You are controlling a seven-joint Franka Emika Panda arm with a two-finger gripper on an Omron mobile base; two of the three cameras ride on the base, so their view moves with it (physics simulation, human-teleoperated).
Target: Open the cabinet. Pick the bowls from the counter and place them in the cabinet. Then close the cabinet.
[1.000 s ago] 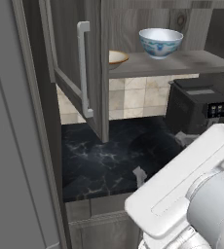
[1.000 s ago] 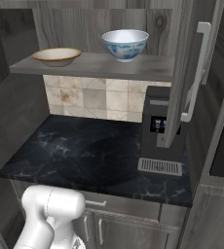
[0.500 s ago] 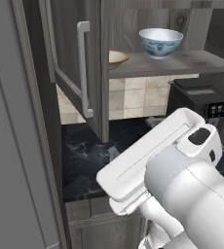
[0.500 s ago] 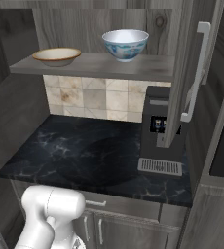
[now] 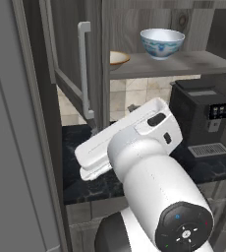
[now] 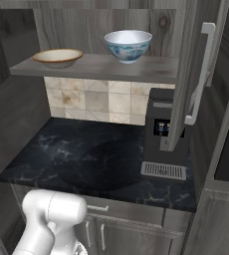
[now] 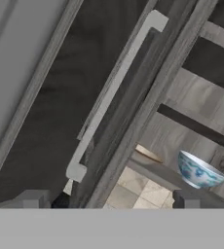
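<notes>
You see the cabinet (image 6: pixel 101 67) with both doors swung open; its wooden shelf carries the two bowls, well apart. The cream bowl (image 6: pixel 58 57) sits toward the left end, the blue-patterned bowl (image 6: pixel 128 45) nearer the middle. Below, the counter (image 6: pixel 91 159) runs to a beige tiled backsplash (image 6: pixel 94 102), with a black coffee machine (image 5: pixel 203 115) at its right. Your gripper (image 7: pixel 109 200) has its fingers spread wide, holding nothing, facing the left door's handle (image 7: pixel 115 92).

Bowls (image 6: pixel 128 45) on cabinet (image 6: pixel 101 67) shelf, counter (image 6: pixel 94 159) below
</notes>
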